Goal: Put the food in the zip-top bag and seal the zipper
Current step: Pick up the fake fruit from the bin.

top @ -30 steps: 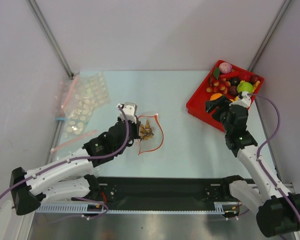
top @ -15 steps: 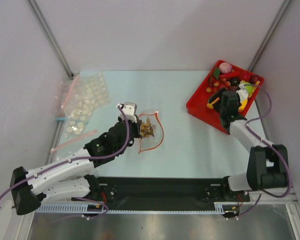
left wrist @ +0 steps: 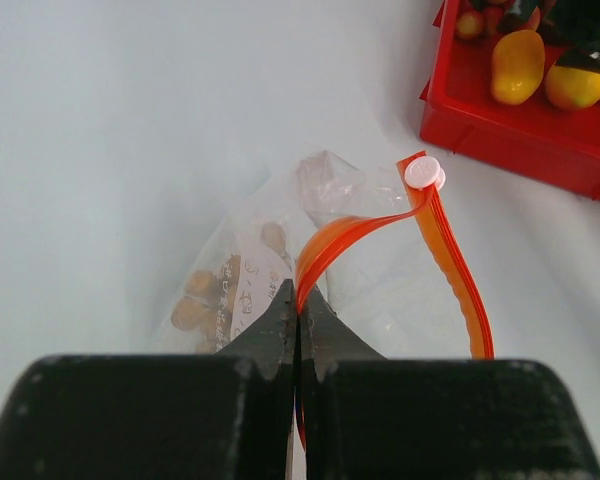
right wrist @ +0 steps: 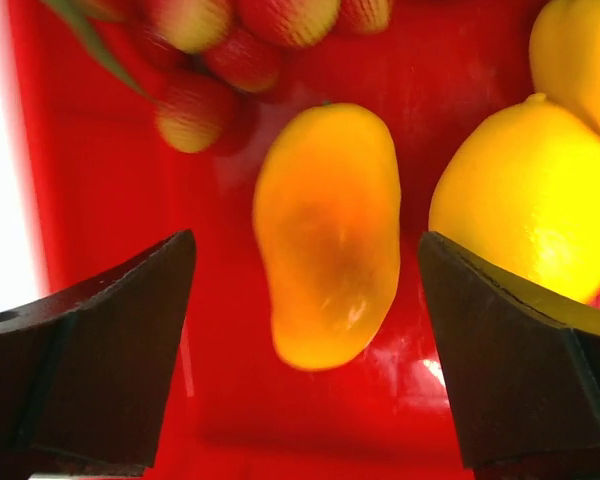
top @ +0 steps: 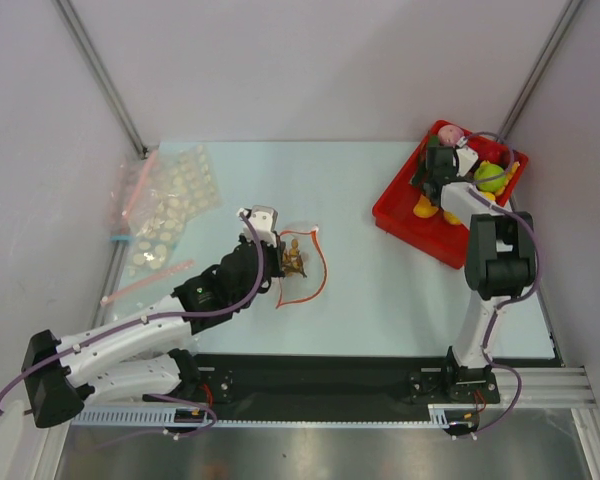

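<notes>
- Left wrist view first: my left gripper (left wrist: 298,300) is pinched fully together on the zipper (left wrist: 450,270), whose red-orange strip arches away from the tips to its white slider (left wrist: 423,173); nothing here has changed over the last second
- Just past the tips hangs the zip-top bag (left wrist: 330,185), held up off the table (left wrist: 130,120); its mouth seems held a little open, with 1 brown nut cluster (left wrist: 205,300) already inside
- Further out, the right arm has come down lower over the red tray (top: 395,215), and its jaws have spread wide in that time
- Right wrist view: the right gripper (right wrist: 302,270) is empty, with 1 finger on either side of an orange fruit (right wrist: 327,235) and neither touching it; a yellow fruit (right wrist: 525,195) sits just beside 1 finger
- I read that as lined up for the next pick; the remaining food is in the tray, well apart from the bag, so sealing is a long way off
</notes>
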Controlling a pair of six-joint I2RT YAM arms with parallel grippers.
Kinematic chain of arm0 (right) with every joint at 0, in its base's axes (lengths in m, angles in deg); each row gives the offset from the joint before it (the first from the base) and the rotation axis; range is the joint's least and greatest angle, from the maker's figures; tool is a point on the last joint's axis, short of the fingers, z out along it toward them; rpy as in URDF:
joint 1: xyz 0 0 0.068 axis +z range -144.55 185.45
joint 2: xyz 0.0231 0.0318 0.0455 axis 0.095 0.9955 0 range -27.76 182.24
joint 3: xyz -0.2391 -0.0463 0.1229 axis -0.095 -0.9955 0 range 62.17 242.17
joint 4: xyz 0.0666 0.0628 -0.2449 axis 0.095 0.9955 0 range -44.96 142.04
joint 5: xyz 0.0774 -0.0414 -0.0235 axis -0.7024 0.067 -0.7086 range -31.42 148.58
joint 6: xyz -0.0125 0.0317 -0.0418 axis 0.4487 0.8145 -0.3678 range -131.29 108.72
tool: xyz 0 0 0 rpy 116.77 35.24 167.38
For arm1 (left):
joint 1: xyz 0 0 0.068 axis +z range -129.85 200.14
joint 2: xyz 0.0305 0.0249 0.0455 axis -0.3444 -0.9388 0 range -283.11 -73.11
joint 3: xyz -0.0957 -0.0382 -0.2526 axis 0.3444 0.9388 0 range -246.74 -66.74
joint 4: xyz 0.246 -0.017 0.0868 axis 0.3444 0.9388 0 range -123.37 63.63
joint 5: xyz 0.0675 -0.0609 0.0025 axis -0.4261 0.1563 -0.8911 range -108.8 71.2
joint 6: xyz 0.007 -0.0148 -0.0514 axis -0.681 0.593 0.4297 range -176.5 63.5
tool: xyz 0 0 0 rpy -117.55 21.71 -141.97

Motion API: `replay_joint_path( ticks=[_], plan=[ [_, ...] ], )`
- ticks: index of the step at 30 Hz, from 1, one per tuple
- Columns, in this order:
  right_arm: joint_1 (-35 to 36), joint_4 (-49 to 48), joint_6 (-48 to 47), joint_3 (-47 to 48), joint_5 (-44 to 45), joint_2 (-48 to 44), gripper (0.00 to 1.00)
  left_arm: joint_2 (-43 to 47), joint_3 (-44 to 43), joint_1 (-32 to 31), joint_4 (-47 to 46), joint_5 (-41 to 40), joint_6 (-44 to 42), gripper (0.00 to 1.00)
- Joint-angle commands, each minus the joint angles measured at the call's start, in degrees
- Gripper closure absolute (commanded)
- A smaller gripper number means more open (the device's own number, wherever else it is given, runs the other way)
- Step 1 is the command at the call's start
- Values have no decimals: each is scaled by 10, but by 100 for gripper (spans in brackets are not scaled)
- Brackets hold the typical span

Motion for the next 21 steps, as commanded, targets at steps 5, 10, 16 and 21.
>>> replay_joint_path(
  ticks=[5, 10, 16, 21],
  plan=[
    [-3, 73, 18, 72, 45, 78, 7, 5, -6, 3, -22, 6, -6, 100],
    [-13, 66, 24, 80, 61, 94, 16, 4, -5, 3, -22, 4, -6, 100],
    [-15, 38, 20, 47, 40, 45, 46, 1, -11, 3, -18, 2, -9, 100],
    [6, 5, 8, -2, -12, -35, 56, -1, -10, 3, -17, 1, -8, 100]
  ],
)
